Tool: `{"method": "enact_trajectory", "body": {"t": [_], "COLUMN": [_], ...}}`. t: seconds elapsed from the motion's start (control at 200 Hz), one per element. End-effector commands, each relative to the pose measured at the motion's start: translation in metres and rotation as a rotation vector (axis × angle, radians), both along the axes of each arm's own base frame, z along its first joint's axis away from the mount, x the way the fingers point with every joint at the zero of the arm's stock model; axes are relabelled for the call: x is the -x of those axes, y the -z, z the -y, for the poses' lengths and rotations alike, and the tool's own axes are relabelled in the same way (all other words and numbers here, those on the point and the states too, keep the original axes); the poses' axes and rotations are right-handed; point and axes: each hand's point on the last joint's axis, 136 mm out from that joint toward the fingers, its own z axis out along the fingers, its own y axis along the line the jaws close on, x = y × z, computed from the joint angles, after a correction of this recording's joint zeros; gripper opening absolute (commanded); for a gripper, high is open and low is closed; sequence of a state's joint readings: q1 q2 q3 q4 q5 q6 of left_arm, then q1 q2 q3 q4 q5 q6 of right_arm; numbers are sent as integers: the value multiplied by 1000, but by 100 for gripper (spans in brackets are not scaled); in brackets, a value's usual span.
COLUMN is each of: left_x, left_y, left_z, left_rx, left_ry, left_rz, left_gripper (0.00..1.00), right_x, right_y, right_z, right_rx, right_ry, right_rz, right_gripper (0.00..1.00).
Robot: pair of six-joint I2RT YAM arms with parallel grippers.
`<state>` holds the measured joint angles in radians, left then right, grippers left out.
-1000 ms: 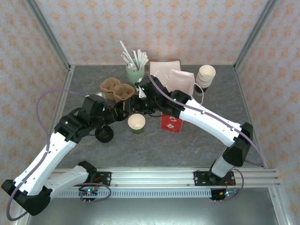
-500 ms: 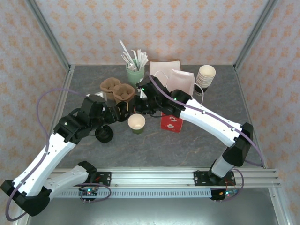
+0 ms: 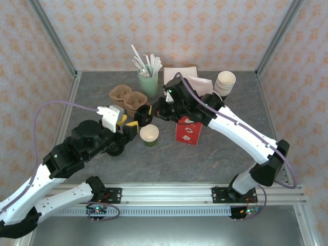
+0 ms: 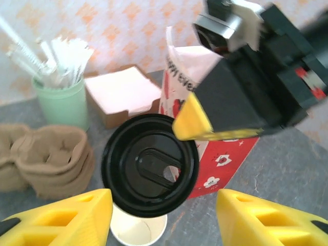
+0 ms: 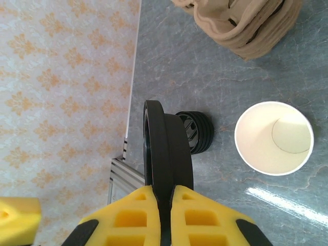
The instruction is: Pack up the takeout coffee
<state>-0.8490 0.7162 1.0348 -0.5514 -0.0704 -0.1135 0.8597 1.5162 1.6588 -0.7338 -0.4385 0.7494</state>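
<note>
Cup [image 3: 149, 135] stands lidless on the table [image 3: 215, 154], with the bag [image 3: 188, 130] just right of it. Right fingers [image 5: 149, 199] pinch the lid [image 5: 164, 148] on edge, raised just beyond the cup. Left fingers [image 3: 128, 123] spread wide and hold nothing, just left of the cup.

Risks as I judge them:
- The rim pinch is thin, so the lid may twist or drop while I level it.
- An off-centre press could tip the unheld cup.

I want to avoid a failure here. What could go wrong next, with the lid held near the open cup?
1. The right pincer grips the lid only at its rim, so it may twist or slip.
2. The cup stands free; a push could tip it.
3. The open left pincer is close to the lid and may bump it.
</note>
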Motion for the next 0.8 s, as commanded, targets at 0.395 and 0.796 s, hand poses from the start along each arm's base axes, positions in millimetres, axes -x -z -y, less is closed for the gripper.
{"method": "enact_trajectory", "body": {"t": [0.395,0.796], "left_x": [-14,-23], "left_y": [16,19], "left_z": [32,45], "left_rx": [-540,-602], "left_ry": [20,23], "left_rz": [369,362], "left_gripper": [53,46], "right_x": [14,16], "right_y": [-9,-8], "right_z": [25,28], "right_rx": [-34,-44], "right_ry": [40,48], "right_rz": [-68,-72], "right_gripper": [8,7]}}
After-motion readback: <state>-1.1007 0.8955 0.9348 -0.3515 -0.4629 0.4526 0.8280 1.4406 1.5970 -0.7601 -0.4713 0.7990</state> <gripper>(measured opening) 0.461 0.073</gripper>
